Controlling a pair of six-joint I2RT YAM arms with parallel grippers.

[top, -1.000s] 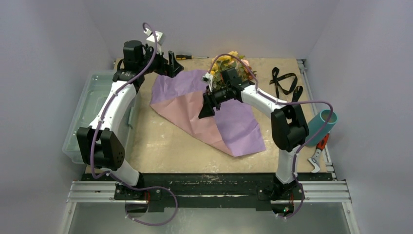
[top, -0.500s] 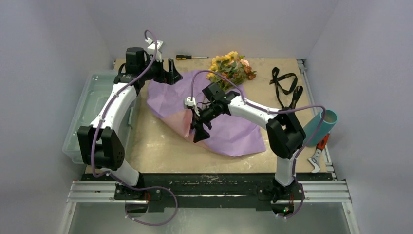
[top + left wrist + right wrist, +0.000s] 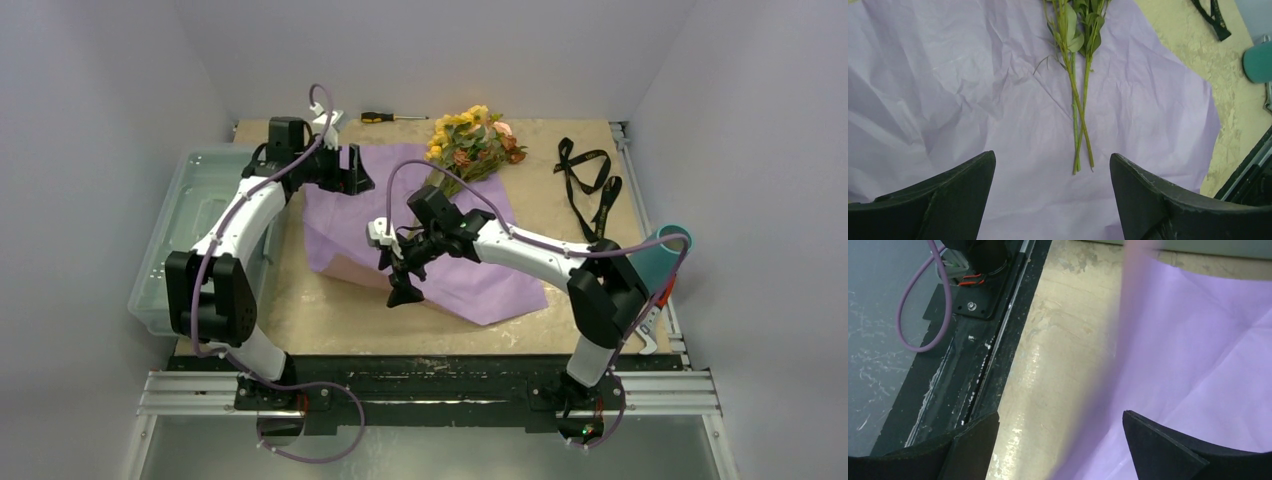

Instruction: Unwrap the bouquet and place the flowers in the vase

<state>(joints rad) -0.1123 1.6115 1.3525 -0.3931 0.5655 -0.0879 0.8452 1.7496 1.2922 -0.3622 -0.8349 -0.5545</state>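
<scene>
The flowers (image 3: pixel 472 142) lay at 12 o'clock on the table (image 3: pixel 330 310), heads toward the far wall. Their bare green stems (image 3: pixel 1079 107) ran back toward 6 o'clock across the spread lilac paper (image 3: pixel 475 275). The black ribbon (image 3: pixel 590 180) lay loose at 2 o'clock, clear of the bunch. The unwrapping looked as good as done, with the flowers resting on the open sheet and not yet lifted.

The left gripper (image 3: pixel 1052 156) hung over the sheet at 10 o'clock with its fingers apart and nothing between them, looking toward the stem ends. The right gripper (image 3: pixel 1060 415) sat at the sheet's 7 o'clock edge, fingers spread wide. A blurred pink strip of paper crossed the gap, but neither finger appeared to press on it.

The next move probably called for closing on the thin stems low down, where they lay flat against the paper, without pinching the sheet too.

The vase (image 3: pixel 662 255) was at 3 o'clock, at the table's right edge, upright and half hidden by the right arm. It already stood with its open end up.

Bare table showed at 6 to 8 o'clock. A plastic box (image 3: pixel 180 220) bordered 9 o'clock, a screwdriver (image 3: pixel 385 117) lay at 11, and an adjustable wrench at 4.
</scene>
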